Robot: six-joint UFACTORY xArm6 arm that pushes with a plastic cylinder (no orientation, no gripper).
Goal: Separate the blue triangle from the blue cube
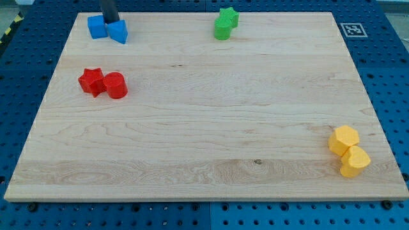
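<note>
Pale wooden desk (pixel 204 147) on a blue pegboard base: my tip (pixel 110 22) stood at the pair of blue blocks in the corner at the view's top left.

Blue cube (pixel 96 27) and blue triangle (pixel 118 31) sat touching, the cube toward the view's left, with the dark rod coming down just behind the seam between them; whether its end pressed on either block could not be told. As a plain rod, the end effector had no parts to stand apart or together and clamped on nothing. Below them, a red star-shaped block (pixel 92 81) touched a red cylinder (pixel 115 85). Two green blocks (pixel 225 23) huddled at the top edge, and two yellow blocks (pixel 348 150) sat together near the view's bottom right. A printed marker tag (pixel 352 29) lay off the top right corner.
</note>
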